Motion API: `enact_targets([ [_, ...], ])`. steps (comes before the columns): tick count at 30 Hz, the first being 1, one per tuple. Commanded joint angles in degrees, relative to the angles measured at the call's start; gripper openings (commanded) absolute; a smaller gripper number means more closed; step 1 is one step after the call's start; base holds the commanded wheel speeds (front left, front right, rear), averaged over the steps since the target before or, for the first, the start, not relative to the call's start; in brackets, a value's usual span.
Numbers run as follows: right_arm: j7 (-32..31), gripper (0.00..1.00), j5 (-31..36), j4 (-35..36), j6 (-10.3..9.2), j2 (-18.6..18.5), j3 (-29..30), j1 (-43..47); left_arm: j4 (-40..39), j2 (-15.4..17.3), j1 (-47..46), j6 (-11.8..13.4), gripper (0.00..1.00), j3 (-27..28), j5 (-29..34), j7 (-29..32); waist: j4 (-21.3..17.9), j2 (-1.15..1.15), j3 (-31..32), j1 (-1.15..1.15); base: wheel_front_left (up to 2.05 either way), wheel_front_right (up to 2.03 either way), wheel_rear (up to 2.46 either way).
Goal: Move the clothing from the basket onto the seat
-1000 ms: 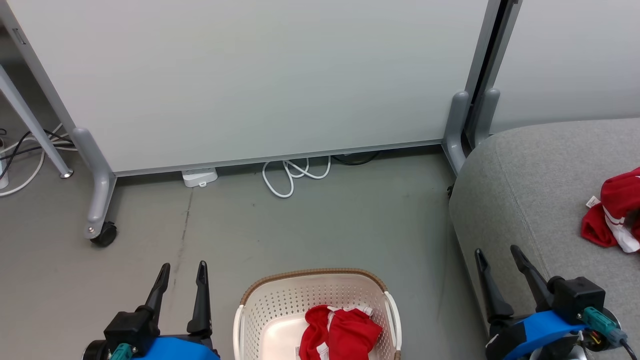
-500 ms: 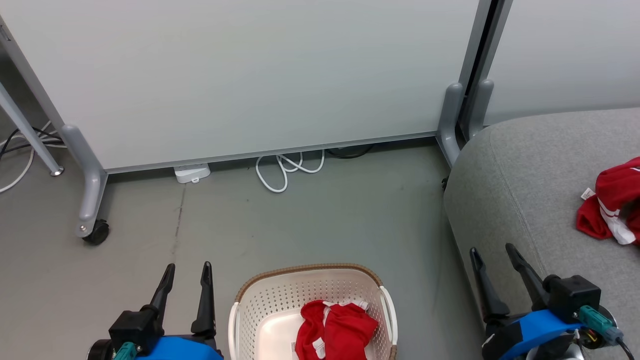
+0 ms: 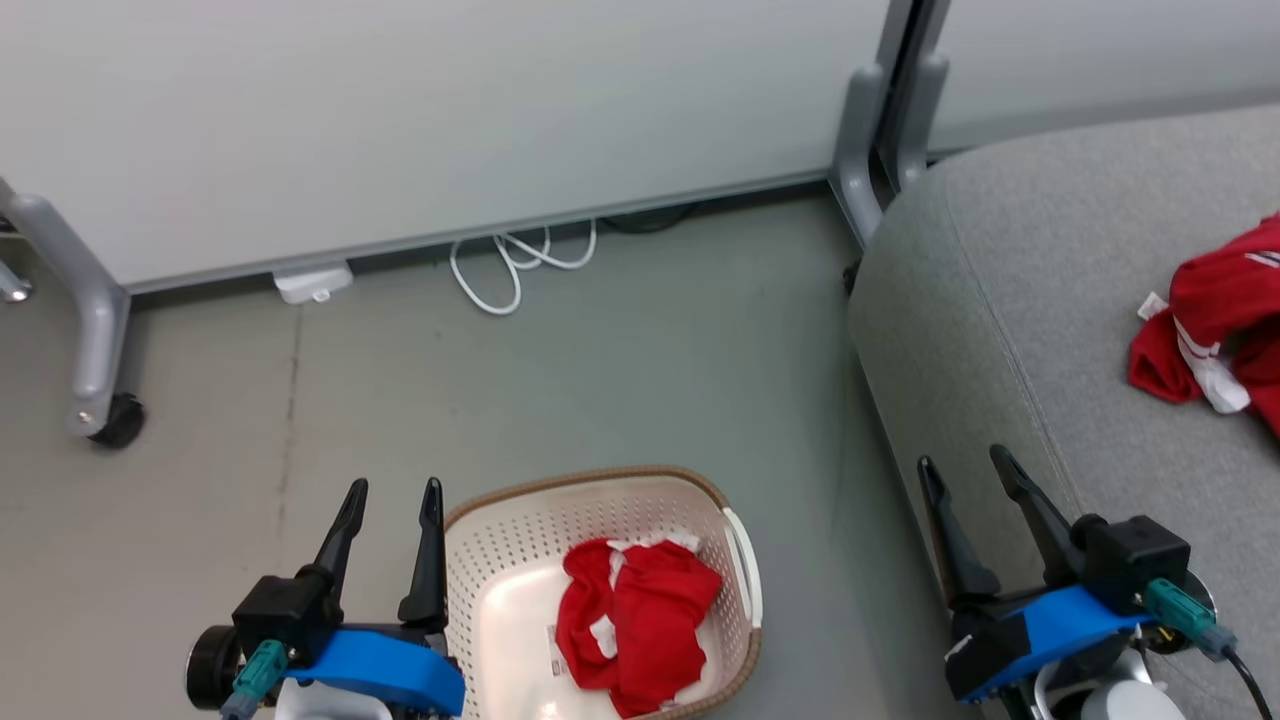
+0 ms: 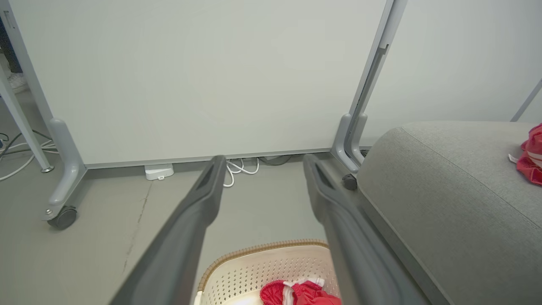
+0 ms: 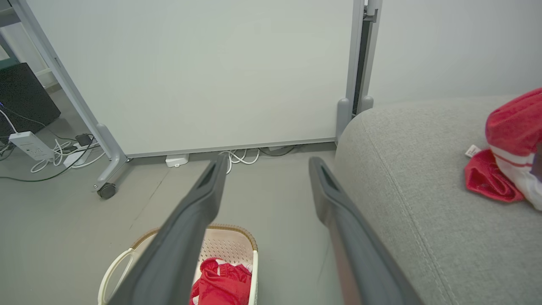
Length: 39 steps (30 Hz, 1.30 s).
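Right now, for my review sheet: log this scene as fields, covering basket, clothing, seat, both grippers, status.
basket: cream-white perforated plastic basket with brown rim, on the floor
in basket: one crumpled red fabric garment
seat: large grey upholstered seat, right of basket
on seat: second red white-striped garment
left gripper: open, empty, beside basket
right gripper: open, empty, by seat edge
status: one garment left to move

Clothing split: first garment (image 3: 635, 625) is sitting in the basket (image 3: 585, 478), second garment (image 3: 1215, 310) is lying on the seat (image 3: 1000, 330).
First garment, bright red with white trim, is lying crumpled toward the right side of the cream perforated basket, which is standing upright with its brown rim near the grey seat but apart from it. Second garment, red with white stripes, is resting bunched on the cushion top.
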State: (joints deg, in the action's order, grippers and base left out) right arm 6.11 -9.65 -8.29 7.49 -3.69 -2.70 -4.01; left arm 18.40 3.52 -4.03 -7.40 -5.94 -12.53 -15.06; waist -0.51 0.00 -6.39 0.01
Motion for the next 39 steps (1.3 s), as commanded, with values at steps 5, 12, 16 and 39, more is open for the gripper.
enact_targets([
  [5,0.5,1.0,0.5,0.6,0.01,-0.1,-1.7,-3.0,0.9,0.2,-3.0,-0.1,1.0,-0.7,0.3,-0.2,-4.8,0.0,-7.1,-0.01,0.0,0.0,0.0],
  [12,1.4,1.0,1.3,1.3,0.01,-0.1,-5.8,-7.3,3.8,1.1,-8.0,-0.1,1.0,-2.9,0.4,-0.2,-9.7,0.0,-16.4,-0.01,0.0,0.0,0.0],
  [16,2.2,1.0,1.1,1.6,0.01,0.1,-8.1,-9.9,6.2,1.6,-11.9,-0.1,1.0,-4.2,0.1,-0.2,-12.0,0.0,-21.5,-0.01,0.0,0.0,0.0],
  [39,8.7,1.0,-6.4,-1.5,0.01,0.9,-17.8,-18.3,26.5,17.6,-30.7,-0.1,1.0,-22.9,-0.1,4.2,-25.8,0.0,-40.7,-0.01,0.0,0.0,0.0],
])
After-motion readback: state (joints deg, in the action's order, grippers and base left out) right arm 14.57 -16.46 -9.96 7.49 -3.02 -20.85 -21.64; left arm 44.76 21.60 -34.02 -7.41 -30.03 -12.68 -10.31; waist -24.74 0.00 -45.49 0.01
